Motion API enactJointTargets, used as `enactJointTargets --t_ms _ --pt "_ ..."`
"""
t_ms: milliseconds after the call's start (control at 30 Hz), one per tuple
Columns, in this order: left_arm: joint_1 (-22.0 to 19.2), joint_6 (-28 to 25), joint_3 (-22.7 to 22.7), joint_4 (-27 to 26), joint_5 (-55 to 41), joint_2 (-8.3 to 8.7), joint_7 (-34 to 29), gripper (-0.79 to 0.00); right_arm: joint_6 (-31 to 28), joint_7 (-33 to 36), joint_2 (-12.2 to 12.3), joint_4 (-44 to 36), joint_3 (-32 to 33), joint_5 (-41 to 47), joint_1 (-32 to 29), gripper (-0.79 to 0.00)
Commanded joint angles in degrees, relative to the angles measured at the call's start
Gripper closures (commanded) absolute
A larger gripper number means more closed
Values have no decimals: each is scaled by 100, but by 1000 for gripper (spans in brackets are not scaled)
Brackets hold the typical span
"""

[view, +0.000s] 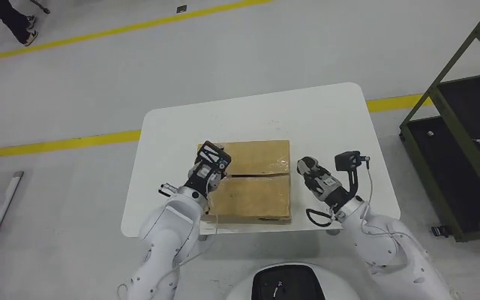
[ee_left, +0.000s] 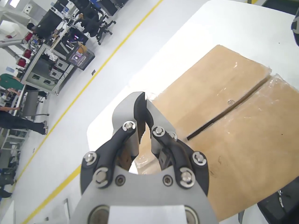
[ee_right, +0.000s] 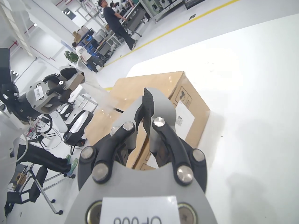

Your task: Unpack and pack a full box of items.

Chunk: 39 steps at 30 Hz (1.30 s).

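- Left pincer (ee_left: 143, 101): fingers drawn together with only a sliver between the pads, holding the end of the box's clear tape. It hangs over the left end of the box, close to the seam.
- Right pincer (ee_right: 148, 99): fingers closed on each other, empty. It sits over bare tabletop just beside the box's right end, apart from the cardboard.
- Box (view: 251, 187): brown cardboard, on the robot's side of the white tabletop (view: 300, 112). Both top flaps lie flat.
- Seam (ee_left: 229, 115): a narrow dark gap where the two flaps meet, running the length of the lid.
- Step in hand, as judged: peeling the clear tape off the lid so unpacking can begin.
- Handling advice, once the tape is off:
  - Part the left fingers before descending.
  - Slip one fingertip into the seam at the box's end and catch a single flap edge.
  - Lift that flap in an arc about its fold, rather than straight up.
  - Rest the right pincer against the box's side or the other flap, so the box neither slides nor tips.
- Count:
  - pincers, two
  - box, one
  - top flaps, two
  - seam, one
  - tabletop, one
  - contents cannot be counted, because the lid hides them
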Motion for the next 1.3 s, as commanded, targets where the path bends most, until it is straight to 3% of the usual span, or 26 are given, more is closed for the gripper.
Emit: enactJointTargets --t_ms 0,367,733,1267 --pt "67 94 -126 -41 -89 5 48 0 4 48 -8 44 -106 -51 101 0" --pt "263 395 -616 -161 -513 20 270 0 119 176 -79 522 -711 -336 594 0" --pt "371 479 -901 -117 -610 42 314 0 254 160 -115 926 -890 -418 821 0" --pt "638 448 -2192 -66 -504 162 461 0 404 231 -152 1204 -1080 -588 1023 0"
